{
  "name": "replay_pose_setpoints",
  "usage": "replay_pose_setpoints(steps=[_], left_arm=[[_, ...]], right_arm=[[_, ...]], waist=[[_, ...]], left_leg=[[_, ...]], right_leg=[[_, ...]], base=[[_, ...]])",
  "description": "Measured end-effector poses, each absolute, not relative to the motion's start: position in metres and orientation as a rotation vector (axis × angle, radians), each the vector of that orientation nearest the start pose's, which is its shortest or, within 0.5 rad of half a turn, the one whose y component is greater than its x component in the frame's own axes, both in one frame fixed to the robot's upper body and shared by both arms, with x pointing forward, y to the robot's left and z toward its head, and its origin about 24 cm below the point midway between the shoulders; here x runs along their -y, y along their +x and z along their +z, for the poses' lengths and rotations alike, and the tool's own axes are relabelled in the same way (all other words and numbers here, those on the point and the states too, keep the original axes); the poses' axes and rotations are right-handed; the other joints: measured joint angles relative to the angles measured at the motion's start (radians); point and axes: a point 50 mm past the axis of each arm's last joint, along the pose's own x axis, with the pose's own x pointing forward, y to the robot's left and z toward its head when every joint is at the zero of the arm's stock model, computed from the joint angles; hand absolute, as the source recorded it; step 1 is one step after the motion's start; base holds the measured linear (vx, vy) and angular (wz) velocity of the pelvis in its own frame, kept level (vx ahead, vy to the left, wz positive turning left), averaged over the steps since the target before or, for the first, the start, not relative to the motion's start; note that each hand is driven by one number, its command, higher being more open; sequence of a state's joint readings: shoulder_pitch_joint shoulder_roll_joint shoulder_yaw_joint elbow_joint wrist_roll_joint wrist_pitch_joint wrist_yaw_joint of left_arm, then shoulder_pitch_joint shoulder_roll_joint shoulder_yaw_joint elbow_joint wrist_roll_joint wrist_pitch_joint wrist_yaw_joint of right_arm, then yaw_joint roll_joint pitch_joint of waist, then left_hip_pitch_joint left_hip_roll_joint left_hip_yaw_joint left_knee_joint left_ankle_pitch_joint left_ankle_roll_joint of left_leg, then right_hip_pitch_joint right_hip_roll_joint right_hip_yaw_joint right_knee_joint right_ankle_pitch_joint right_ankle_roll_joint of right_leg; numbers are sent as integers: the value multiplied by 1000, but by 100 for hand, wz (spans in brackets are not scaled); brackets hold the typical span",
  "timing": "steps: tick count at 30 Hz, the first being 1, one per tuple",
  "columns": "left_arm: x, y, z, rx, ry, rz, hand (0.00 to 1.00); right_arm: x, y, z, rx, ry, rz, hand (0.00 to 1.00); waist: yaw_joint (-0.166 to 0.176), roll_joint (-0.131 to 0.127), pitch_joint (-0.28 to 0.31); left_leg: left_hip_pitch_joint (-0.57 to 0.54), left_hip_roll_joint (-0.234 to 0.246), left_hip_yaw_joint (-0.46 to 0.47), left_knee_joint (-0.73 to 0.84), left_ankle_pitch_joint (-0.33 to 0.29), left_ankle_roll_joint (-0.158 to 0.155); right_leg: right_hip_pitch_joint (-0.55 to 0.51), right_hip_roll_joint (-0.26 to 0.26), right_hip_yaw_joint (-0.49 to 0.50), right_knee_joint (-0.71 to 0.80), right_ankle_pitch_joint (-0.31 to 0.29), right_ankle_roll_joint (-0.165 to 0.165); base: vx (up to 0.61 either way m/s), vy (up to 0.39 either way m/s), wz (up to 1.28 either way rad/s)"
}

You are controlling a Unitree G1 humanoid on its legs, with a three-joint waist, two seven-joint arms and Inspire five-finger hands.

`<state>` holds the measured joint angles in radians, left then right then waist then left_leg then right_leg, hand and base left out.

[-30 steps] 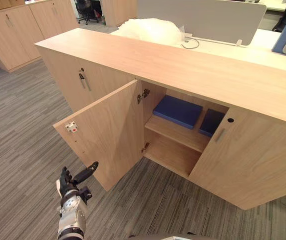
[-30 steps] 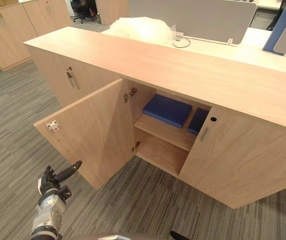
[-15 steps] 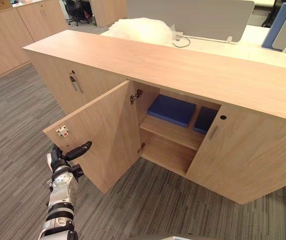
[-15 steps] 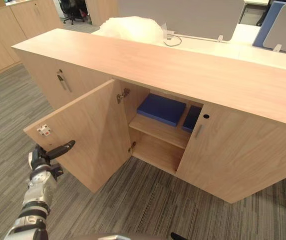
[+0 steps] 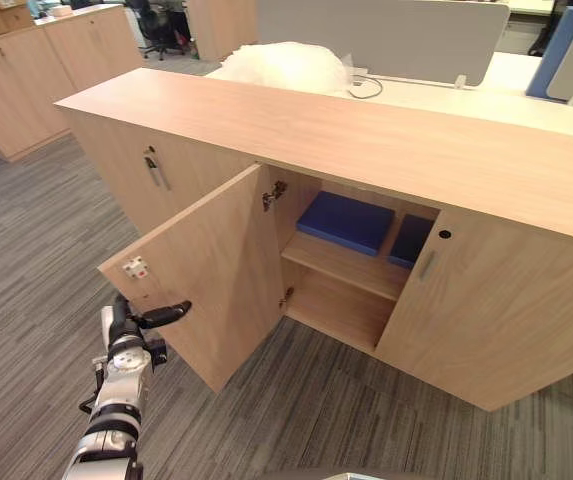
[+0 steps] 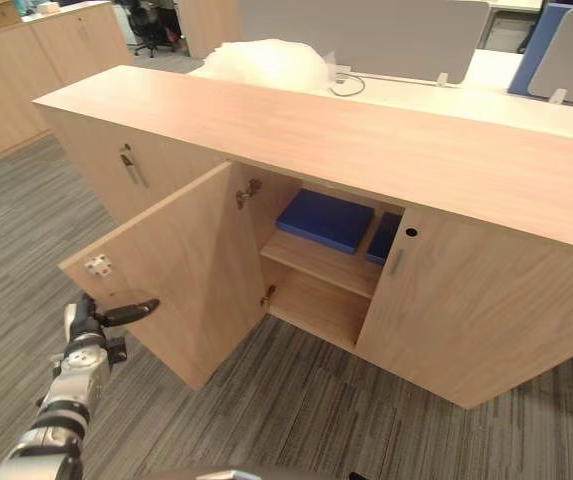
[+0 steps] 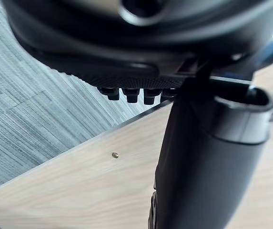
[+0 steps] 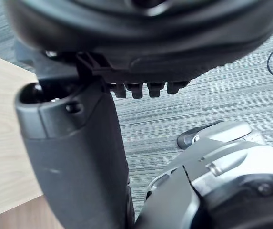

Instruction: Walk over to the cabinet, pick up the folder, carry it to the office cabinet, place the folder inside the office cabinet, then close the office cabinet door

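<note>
By the upper free corner of the cabinet door (image 5: 206, 270), the left hand (image 5: 126, 325) hangs open, thumb out, holding nothing. I'd push flat against the door near that edge and swing it steadily shut.

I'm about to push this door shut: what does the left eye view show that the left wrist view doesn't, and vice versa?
The left eye view adds the whole office cabinet, a blue folder lying on its upper shelf, and the closed right door. The left wrist view adds a close look at a small metal dot in the door panel. Both share the left hand at the open door, above grey carpet.
</note>
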<state>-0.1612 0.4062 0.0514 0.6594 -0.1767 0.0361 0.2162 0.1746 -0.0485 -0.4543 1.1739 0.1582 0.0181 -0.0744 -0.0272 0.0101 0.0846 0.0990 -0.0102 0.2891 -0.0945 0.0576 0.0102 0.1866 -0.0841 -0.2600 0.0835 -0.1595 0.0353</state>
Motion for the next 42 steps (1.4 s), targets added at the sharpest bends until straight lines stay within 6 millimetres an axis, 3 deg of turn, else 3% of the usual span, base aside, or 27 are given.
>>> replay_pose_setpoints(steps=[4,7,9,10,11,15,17,21,26,29,31,32,34,36,38,39,41,42], left_arm=[[-251,236,-38,-480,300,109,100],[-195,220,-41,-460,370,-251,100],[-169,212,-38,-436,410,-452,100],[-144,205,-31,-389,437,-638,100],[-136,204,-28,-366,444,-686,100],[-75,192,25,22,465,-1008,100],[-60,186,50,201,456,-1064,100],[-52,188,74,358,438,-1041,100],[-49,188,70,362,445,-1022,100],[-49,188,42,234,395,-990,100],[-56,184,1,17,326,-906,100],[-60,181,-10,-49,301,-874,100],[-80,168,-51,-322,165,-717,100],[-101,154,-75,-484,93,-591,100],[-123,143,-91,-607,6,-475,100],[-138,133,-100,-676,-56,-387,100],[-153,122,-113,-762,-149,-256,100],[-162,117,-120,-802,-188,-181,100]], right_arm=[[216,14,-174,-1298,308,-654,100],[220,15,-173,-1299,297,-639,100],[221,19,-173,-1298,290,-624,100],[221,22,-173,-1300,268,-593,100],[221,23,-173,-1299,264,-585,100],[220,28,-173,-1284,244,-554,100],[219,26,-173,-1286,240,-551,100],[219,16,-174,-1313,239,-559,100],[217,18,-174,-1314,226,-538,100],[217,19,-174,-1313,225,-536,100],[215,21,-174,-1310,226,-529,100],[214,22,-175,-1308,227,-527,100],[213,22,-175,-1309,231,-527,100],[212,22,-175,-1308,237,-534,100],[211,28,-175,-1303,242,-531,100],[213,32,-175,-1295,254,-547,100],[219,35,-174,-1288,272,-580,100],[221,36,-173,-1290,282,-597,100]], waist=[[16,4,0],[27,14,-4],[25,19,-5],[15,21,-9],[11,21,-11],[-24,16,-20],[-34,18,-35],[-34,13,-76],[-41,-2,-60],[-42,-3,-59],[-54,-11,-53],[-57,-14,-52],[-59,-26,-43],[-53,-35,-37],[-48,-42,-13],[-31,-34,9],[-20,-4,31],[-20,9,38]], left_leg=[[-17,-13,-36,0,11,9],[-36,-32,-56,0,11,10],[-41,-37,-56,0,10,10],[-41,-42,-54,0,10,11],[-42,-44,-54,0,8,14],[-45,-55,-52,0,4,22],[-49,-58,-50,0,5,32],[-45,-57,-50,1,20,58],[-11,-47,-51,0,18,54],[-9,-39,-48,0,15,46],[-6,-30,-41,0,15,39],[-4,-27,-36,0,14,37],[3,-17,-12,2,8,28],[-4,-4,14,22,-5,20],[-66,36,42,186,-87,16],[-118,95,66,351,-166,10],[-186,170,48,555,-236,15],[-228,182,-13,645,-242,13]], right_leg=[[0,-9,-34,1,2,9],[-9,-26,-38,-2,-4,31],[-12,-31,-36,-4,-3,42],[-14,-36,-32,-6,-2,45],[-14,-37,-31,-7,-2,45],[-8,-45,-30,-31,6,50],[-10,-48,-25,-37,24,52],[-7,-44,-11,-41,30,47],[28,-32,-13,-46,23,33],[28,-25,-9,-48,17,25],[27,-18,-1,-50,13,20],[27,-17,3,-51,12,19],[26,-8,29,-53,12,18],[15,-1,54,-52,15,14],[8,7,86,-42,25,10],[13,31,119,-41,31,5],[28,69,154,-44,34,0],[26,80,170,-43,34,-1]], base=[[-107,19,30],[-131,71,25],[-115,84,6],[-68,56,-5],[-65,63,-6],[-5,41,-4],[37,19,-5],[63,-18,-9],[9,-58,-2],[-33,-42,-5],[-44,-45,-11],[-39,-48,-22],[-18,-36,-29],[11,-30,-39],[4,-61,-55],[-6,-67,-63],[13,-55,-59],[10,-20,-37]])
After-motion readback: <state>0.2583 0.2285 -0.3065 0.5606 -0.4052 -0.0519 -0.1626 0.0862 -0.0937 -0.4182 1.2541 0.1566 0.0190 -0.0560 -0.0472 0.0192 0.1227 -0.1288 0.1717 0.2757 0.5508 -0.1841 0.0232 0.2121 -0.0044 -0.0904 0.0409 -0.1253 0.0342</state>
